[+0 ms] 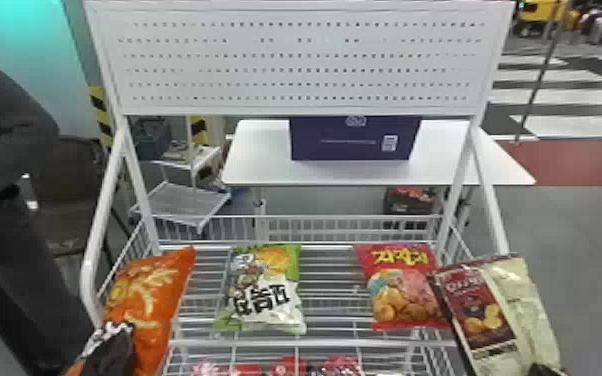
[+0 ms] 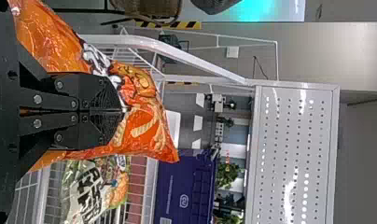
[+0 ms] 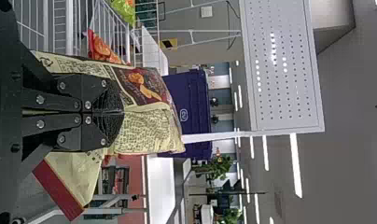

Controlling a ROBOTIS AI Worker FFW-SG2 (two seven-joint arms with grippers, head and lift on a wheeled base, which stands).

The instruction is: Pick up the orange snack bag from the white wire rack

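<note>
Left end effector [image 1: 110,354] is gripping the glossy orange plastic snack bag [image 1: 160,295] at the white wire rack [image 1: 265,344]

The left end effector is clenching the orange snack bag, its two flat black fingers closing near each other on the film in the left wrist view. In the head view the bag is leaning at the left end of the rack, its upper part overlapping the side rail. Whether it is touching the wires, I cannot tell.

The right end effector [image 1: 542,370] is grasping a cream and dark red snack bag [image 1: 485,310] at the rack's right end. Its black fingers are pressing together on the packaging in the right wrist view, and the bag is tilting in the head view.

Between those two, a green and white snack bag [image 1: 265,290] with black lettering is lying on the rack's wires. Well apart from it, toward the right, a pinkish-red snack bag [image 1: 402,290] with yellow lettering is also lying there. The cream bag is overlapping its right edge in the head view; whether they are touching, I cannot tell. Some red packages [image 1: 290,367] are sitting lower down, beyond the rack's front rail.

A white perforated panel [image 1: 300,50] is standing above the rack. Behind, a dark purple box [image 1: 355,142] is resting on a white desk [image 1: 255,170].
</note>
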